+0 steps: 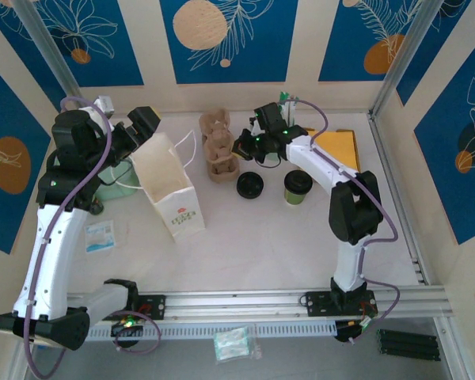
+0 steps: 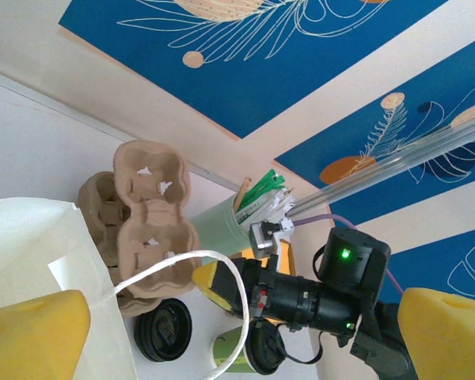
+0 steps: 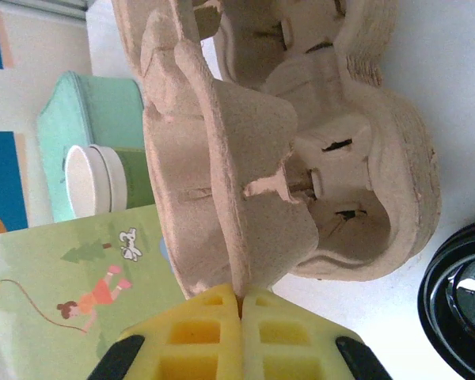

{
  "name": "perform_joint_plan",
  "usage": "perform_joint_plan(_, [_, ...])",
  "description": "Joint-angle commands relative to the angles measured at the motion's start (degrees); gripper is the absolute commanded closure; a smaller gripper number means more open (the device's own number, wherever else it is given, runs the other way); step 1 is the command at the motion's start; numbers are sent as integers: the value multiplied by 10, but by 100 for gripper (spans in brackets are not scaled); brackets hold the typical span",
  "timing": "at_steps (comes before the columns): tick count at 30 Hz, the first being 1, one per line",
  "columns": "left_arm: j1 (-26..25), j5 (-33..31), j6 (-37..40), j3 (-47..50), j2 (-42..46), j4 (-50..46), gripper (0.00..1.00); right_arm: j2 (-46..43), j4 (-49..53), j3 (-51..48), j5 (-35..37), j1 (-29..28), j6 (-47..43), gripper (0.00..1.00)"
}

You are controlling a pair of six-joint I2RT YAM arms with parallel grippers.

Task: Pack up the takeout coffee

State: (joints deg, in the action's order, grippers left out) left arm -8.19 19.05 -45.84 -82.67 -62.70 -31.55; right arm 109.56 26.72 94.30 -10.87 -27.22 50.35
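Takeout coffee (image 1: 298, 187): probably light, crushable paper cup with slick lid, best gripped mid-wall; right gripper (image 3: 241, 305) pinches the pulp carrier (image 3: 301, 158), left gripper (image 2: 239, 332) gapes wide.

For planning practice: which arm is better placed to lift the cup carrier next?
Right, likely: the right gripper is shut on the cup carrier; the left gripper is open at the paper bag.

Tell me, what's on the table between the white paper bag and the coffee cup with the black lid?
A loose black lid lies flat between the paper bag and the lidded coffee cup, seen from the top camera.
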Motion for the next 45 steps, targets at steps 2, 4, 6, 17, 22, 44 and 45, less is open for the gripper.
perform_joint_plan(2, [-7,9,20,-7,6,-16,1,-33,-7,-2,-26,3,-5,100])
perform_joint_plan(4, [-7,13,21,-13,5,-19,1,-48,-8,-3,-30,3,-6,100])
perform_joint_plan(6, [-7,16,22,-22,5,-24,1,-67,-7,-4,-32,3,-7,100])
perform_joint_plan(17, [-57,-5,78,-111,-25,-100,1,-200,2,-38,-16,11,-23,100])
perform_joint_plan(22, [-114,-48,117,-157,-44,-144,1,-256,1,-64,-9,18,-25,100])
perform_joint_plan(44, [-289,-147,132,-117,-98,-95,2,-546,51,-388,-54,14,17,100])
perform_joint_plan(45, [-292,-146,131,-112,-98,-92,2,-558,52,-404,-56,10,22,100])
